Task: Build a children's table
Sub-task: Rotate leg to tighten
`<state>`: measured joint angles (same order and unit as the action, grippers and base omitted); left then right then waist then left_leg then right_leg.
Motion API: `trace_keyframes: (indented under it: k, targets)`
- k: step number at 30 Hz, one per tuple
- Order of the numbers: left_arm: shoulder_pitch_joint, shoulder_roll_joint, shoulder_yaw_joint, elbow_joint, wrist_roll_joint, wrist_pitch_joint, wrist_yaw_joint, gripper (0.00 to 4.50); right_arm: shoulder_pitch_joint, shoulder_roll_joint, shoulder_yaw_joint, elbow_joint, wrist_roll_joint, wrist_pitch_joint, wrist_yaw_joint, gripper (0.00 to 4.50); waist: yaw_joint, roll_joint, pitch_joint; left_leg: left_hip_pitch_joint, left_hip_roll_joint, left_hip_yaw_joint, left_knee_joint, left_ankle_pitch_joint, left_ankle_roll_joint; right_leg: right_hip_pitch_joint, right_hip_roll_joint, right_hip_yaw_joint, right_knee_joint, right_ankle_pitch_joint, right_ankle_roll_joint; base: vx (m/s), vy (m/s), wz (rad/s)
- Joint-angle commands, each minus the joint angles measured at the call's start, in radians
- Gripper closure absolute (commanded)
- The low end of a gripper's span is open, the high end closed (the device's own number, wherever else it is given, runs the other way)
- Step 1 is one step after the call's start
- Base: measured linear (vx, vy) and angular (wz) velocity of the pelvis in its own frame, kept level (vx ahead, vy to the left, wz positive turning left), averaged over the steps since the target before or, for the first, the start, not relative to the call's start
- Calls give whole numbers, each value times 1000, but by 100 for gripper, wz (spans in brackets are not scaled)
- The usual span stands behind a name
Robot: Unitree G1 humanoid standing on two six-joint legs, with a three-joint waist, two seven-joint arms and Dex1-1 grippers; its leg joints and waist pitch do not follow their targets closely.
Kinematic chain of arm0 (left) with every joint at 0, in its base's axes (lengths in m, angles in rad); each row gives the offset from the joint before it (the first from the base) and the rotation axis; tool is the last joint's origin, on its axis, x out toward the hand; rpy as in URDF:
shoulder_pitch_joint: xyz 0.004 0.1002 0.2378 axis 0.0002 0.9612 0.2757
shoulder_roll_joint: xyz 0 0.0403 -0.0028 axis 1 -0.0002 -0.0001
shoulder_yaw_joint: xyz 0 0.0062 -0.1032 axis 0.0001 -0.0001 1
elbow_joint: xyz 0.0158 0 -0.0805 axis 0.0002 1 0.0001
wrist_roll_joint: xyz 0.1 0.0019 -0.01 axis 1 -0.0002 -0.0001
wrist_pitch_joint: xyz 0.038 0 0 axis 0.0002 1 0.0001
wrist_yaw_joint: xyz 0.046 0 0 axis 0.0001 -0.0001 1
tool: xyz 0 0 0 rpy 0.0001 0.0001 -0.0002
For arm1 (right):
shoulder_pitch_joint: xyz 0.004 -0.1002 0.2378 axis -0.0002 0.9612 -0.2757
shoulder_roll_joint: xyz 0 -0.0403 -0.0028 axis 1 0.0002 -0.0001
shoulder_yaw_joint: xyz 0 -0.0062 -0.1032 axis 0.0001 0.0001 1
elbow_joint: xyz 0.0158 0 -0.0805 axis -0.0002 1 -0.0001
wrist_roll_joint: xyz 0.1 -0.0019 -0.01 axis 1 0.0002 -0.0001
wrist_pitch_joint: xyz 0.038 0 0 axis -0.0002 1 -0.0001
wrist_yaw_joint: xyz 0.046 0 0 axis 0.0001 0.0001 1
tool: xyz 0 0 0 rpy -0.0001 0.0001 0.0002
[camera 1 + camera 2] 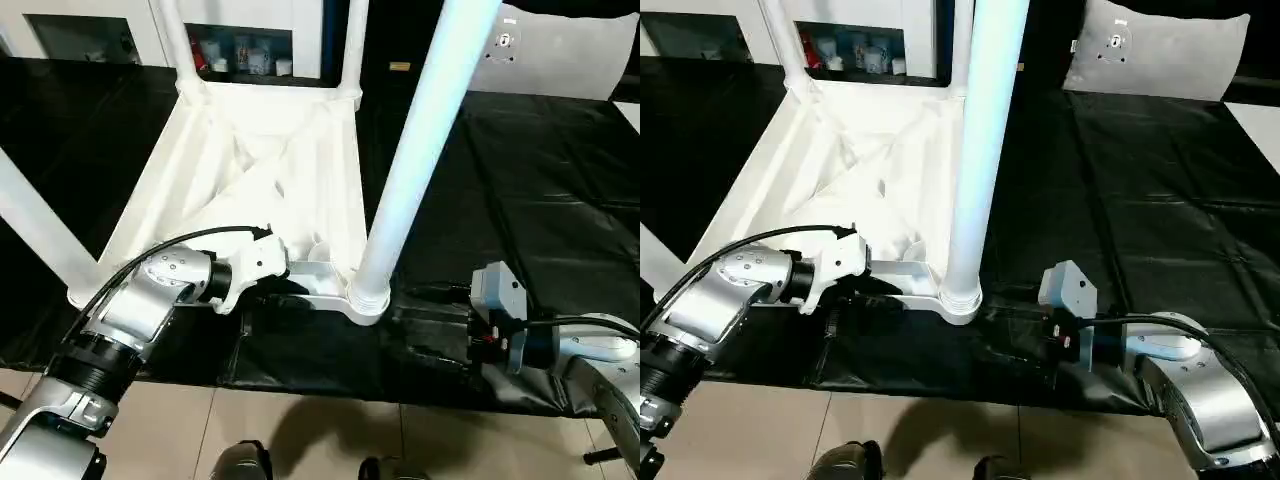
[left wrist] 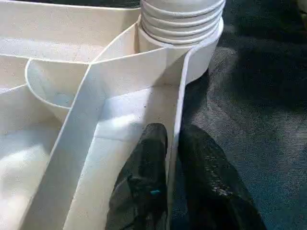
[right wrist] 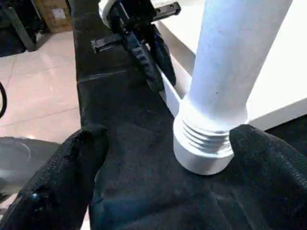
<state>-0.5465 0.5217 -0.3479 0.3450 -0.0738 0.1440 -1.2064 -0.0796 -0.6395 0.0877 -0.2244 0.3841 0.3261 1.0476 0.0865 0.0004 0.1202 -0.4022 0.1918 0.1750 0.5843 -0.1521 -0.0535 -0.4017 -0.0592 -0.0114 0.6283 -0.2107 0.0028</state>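
The children's table top (image 1: 250, 150) lies upside down on the black cover, ribbed side up. Legs stand in its sockets: two far ones (image 1: 175, 40) (image 1: 352, 45), one at the near left (image 1: 35, 235), and a thick one at the near right (image 1: 420, 150), whose threaded collar (image 3: 204, 139) sits in its socket (image 1: 366, 300). My left gripper (image 2: 173, 134) is shut on the top's near rim wall (image 2: 180, 103), one finger on each side, just beside that socket. My right gripper (image 3: 168, 139) is open, low over the cover, its fingers (image 3: 81, 148) spread just to the right of the collar, not yet around it.
The black-covered work table (image 1: 530, 180) stretches to the right and back. Its front edge runs just below both grippers, with tiled floor (image 1: 330, 430) beyond. A white glass-door cabinet (image 1: 240, 45) stands behind, and a grey panel (image 1: 1160, 50) at the back right.
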Motion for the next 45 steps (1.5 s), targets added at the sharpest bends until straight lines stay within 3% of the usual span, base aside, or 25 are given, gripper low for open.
trace_keyframes:
  k: [1, 4, 8, 10, 14, 16, 22, 23, 33, 40, 41, 43, 45]
  targets:
    - [13, -10, -12, 12, 0, 10, -15, 424, -9, 5, 1, 2, -4, 3, -6, 0, 2, -2, -80, 29, 33, -7, -61, -172, 55, 42, -67, 29, -70, -65, -253, 0, 0, 0]
    - [16, -14, -19, 14, 8, 4, -14, 440, -22, 10, 2, 22, -19, -5, -22, 0, 0, -2, -80, 28, 32, -7, -61, -178, 51, 42, -67, 29, -71, -74, -254, 0, 0, 0]
    - [-2, -30, -39, 39, 35, -67, -10, 447, -102, 53, -4, 117, -18, -10, -45, 0, -4, -4, -81, 28, 30, -6, -58, -181, 49, 41, -68, 29, -72, -85, -256, 0, 0, 0]
    - [-10, -32, -55, 45, 45, -96, -32, 450, -134, 62, 1, 170, -12, -28, -19, 28, -3, -5, -82, 28, 31, -5, -57, -177, 51, 42, -68, 29, -72, -90, -252, 0, 0, 0]
    - [-19, -38, -56, 45, 42, -89, -46, 450, -165, 65, 11, 218, -7, -31, 16, 40, 1, -4, -87, 28, 32, -4, -54, -141, 63, 44, -66, 28, -63, -28, -264, 0, 0, 0]
    - [-35, -43, -57, 50, 42, -93, -59, 450, -203, 66, 27, 275, -14, -44, 56, 70, 1, -6, -91, 27, 30, -4, -52, -118, 77, 46, -65, 26, -59, 7, -275, 0, 0, 0]
    - [-51, -43, -60, 71, 47, -110, -70, 450, -262, 77, 47, 359, -17, -55, 109, 121, 3, -6, -93, 26, 31, -3, -49, -126, 80, 47, -67, 25, -59, -7, -286, 0, 0, 0]
    - [-60, -45, -58, 93, 57, -121, -67, 450, -301, 91, 61, 415, -22, -70, 145, 133, 4, -6, -94, 27, 31, -3, -49, -128, 79, 47, -68, 24, -58, -8, -288, 0, 0, 0]
    - [-69, -52, -48, 117, 56, -110, -65, 450, -346, 102, 82, 486, -31, -87, 186, 213, 7, -9, -96, 27, 32, -2, -50, -129, 76, 48, -67, 23, -57, -11, -291, 0, 0, 0]
    - [-74, -95, -8, 125, -1, -51, -47, 450, -343, 114, 87, 487, -28, -58, 189, 254, 8, -9, -96, 28, 31, -1, -48, -121, 82, 47, -67, 24, -56, -1, -299, 0, 0, 0]
    - [-83, -123, -1, 136, 6, -31, -2, 450, -324, 133, 92, 455, -48, -30, 119, 255, 8, -6, -90, 27, 31, -1, -50, -124, 80, 44, -65, 25, -60, -14, -292, 0, 0, 0]
    - [-87, -134, -1, 142, 14, -22, 21, 450, -317, 144, 94, 444, -62, -18, 80, 255, 6, -8, -90, 27, 30, -2, -52, -139, 73, 44, -65, 24, -62, -43, -286, 0, 0, 0]
    - [-90, -141, 0, 146, 18, -16, 35, 450, -314, 151, 96, 439, -72, -12, 55, 257, 4, -8, -87, 32, 30, -4, -56, -191, 47, 42, -70, 25, -75, -151, -265, 0, 0, 0]
